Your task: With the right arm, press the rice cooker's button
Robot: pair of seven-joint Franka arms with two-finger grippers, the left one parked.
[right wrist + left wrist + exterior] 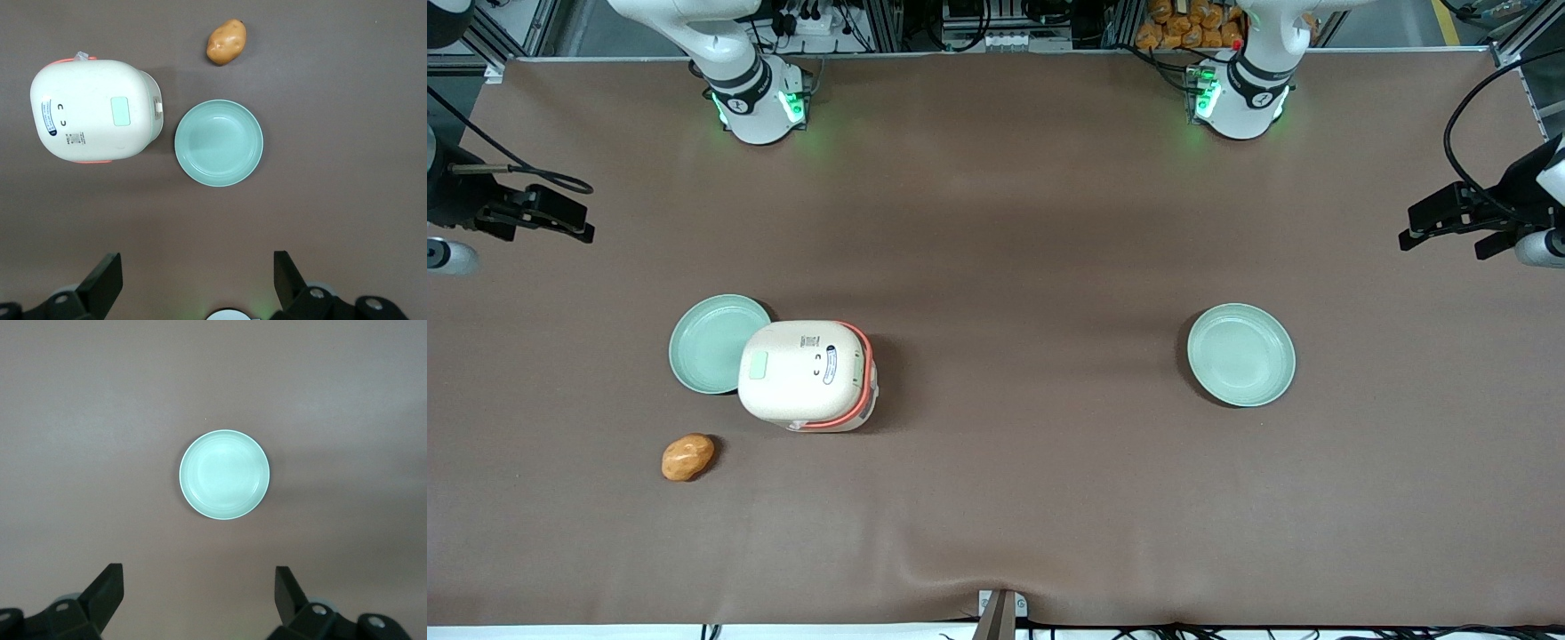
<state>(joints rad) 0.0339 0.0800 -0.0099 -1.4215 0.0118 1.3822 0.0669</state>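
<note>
Even overhead light, sharp focus; soft shadow beside rice cooker (807, 375), mild glare on plate (225, 475); gripper (193, 287) hovers above table.

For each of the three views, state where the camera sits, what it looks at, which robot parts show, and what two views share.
Front view: high, looking down on the table; both arm bases show.
Right wrist view: above the rice cooker, a plate and a potato; open gripper shows.
Left wrist view: above a lone plate.
Front and right wrist views share the cooker.
</note>
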